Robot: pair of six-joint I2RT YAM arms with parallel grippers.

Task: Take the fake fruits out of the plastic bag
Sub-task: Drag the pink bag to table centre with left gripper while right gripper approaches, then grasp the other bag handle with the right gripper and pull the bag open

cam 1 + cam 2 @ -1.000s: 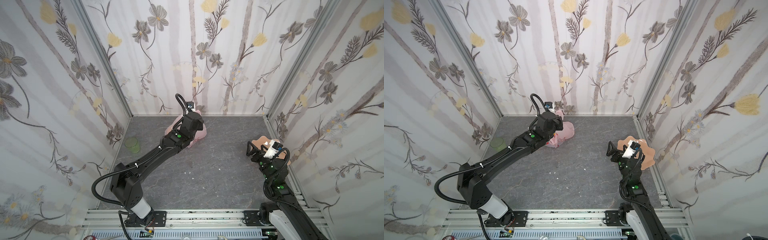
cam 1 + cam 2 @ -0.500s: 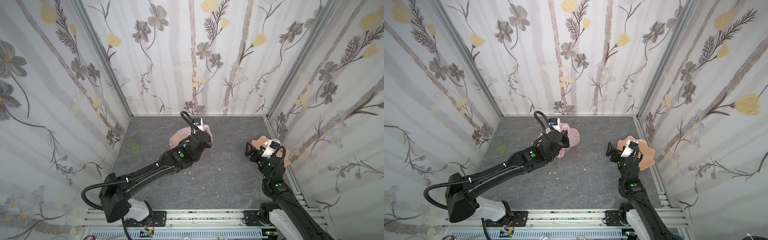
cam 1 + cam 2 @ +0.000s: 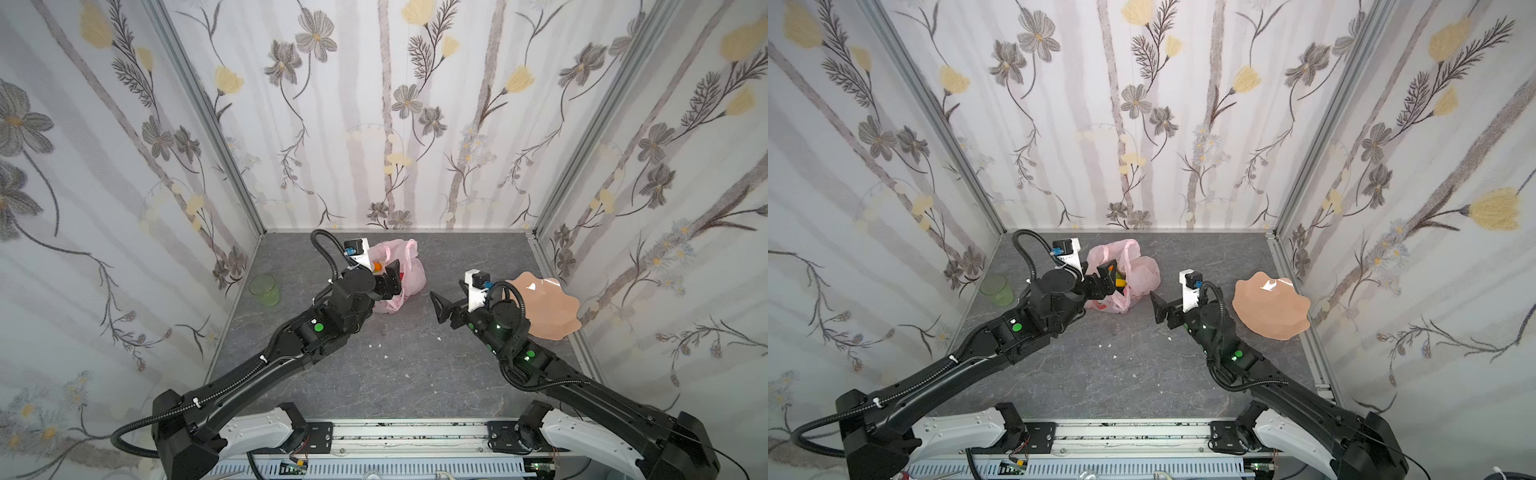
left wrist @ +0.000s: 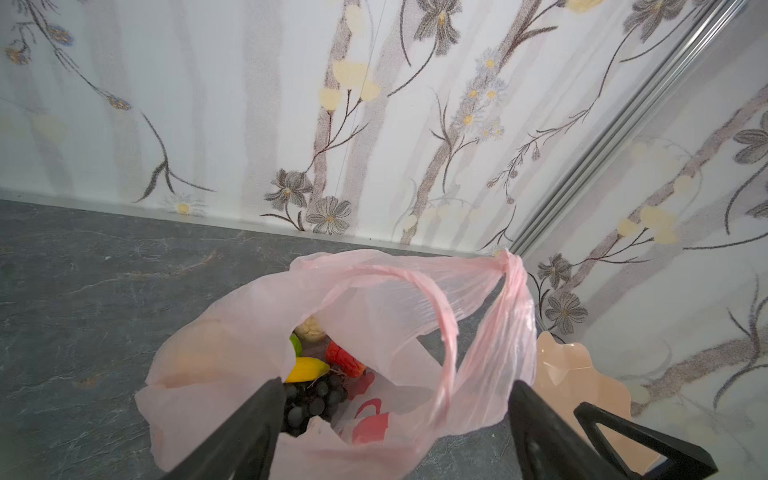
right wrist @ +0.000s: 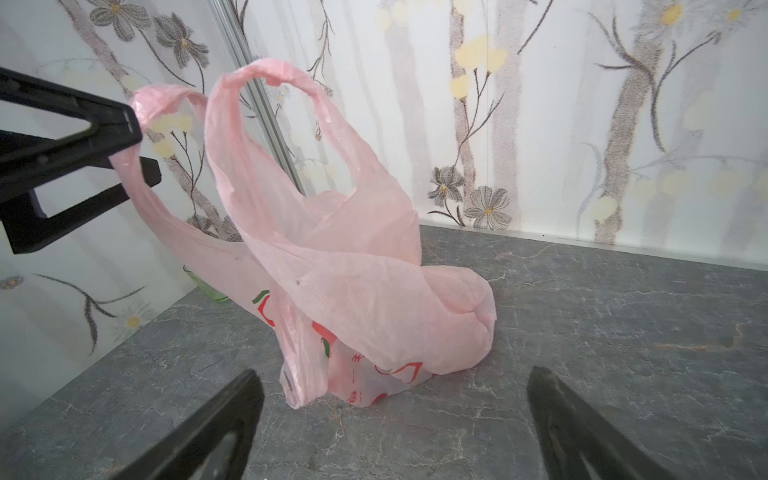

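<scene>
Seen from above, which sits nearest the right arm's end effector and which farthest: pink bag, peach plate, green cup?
1. Pink bag, just ahead of the right end effector.
2. Peach plate, behind it, by the right wall.
3. Green cup, by the left wall.

Fruits (image 4: 306, 369) lie in the bag (image 3: 415, 276), cup (image 3: 264, 289) to its left, plate (image 3: 544, 307) to its right

L arm stretched from near-left to far centre, wrist angled down, L claw (image 4: 397, 384) jaws spread wide. R arm reaches from near-right, forearm low, R claw (image 5: 392, 372) aimed left toward centre, jaws fully apart.
</scene>
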